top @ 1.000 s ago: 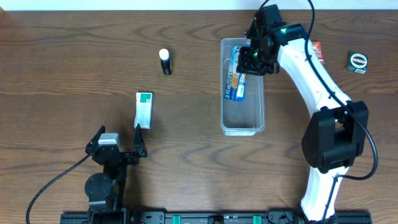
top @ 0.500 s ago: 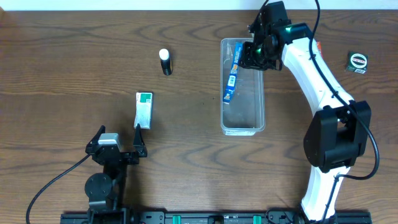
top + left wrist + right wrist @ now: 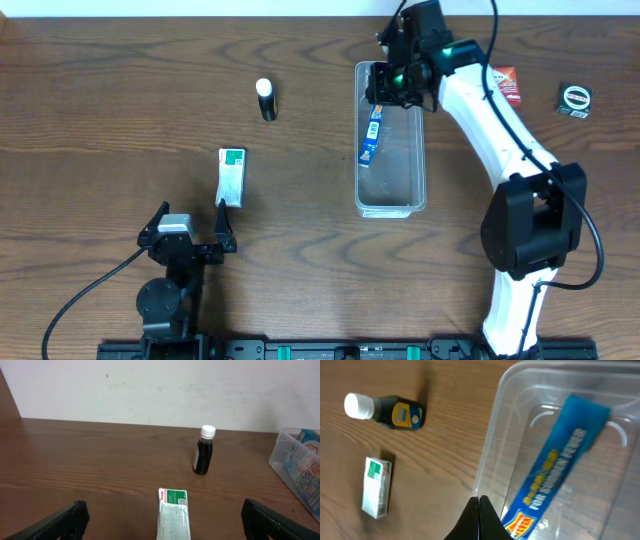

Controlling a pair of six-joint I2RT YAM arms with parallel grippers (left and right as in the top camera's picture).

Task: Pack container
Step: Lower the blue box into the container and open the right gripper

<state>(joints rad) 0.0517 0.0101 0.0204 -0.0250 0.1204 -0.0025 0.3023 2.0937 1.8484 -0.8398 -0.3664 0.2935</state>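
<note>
Container [image 3: 392, 190] sits right of centre on the wooden table [image 3: 120, 120], long axis running away from the robot, clear walls showing the wood underneath. Inside it, 1 blue box [image 3: 372, 135] with yellow lettering is up on a narrow side, slanted along the container's length through the far and middle part, closer to the left wall; whether it leans on that wall is hard to call. The near end of the container floor is bare.

Right gripper [image 3: 479, 510] hangs over the far-left corner of the container, and the wrist view has its 2 fingers pressed tight together with nothing between them, just above the left rim and apart from the blue box.

Moving outward: a dark bottle [image 3: 266, 100] with a white cap stands upright well left of the container. Nearer the robot lies a green-and-white box [image 3: 232, 177], flat on the wood. Left gripper [image 3: 192, 222] is parked well above the table just short of that box, fingers spread wide, holding nothing; the box lies ahead of the gap between the 2 fingertips.

Off to the right, beyond the right arm, a red packet [image 3: 508, 82] pokes out, and a small black packet [image 3: 575, 99] with a white ring lies near the table's right edge.
</note>
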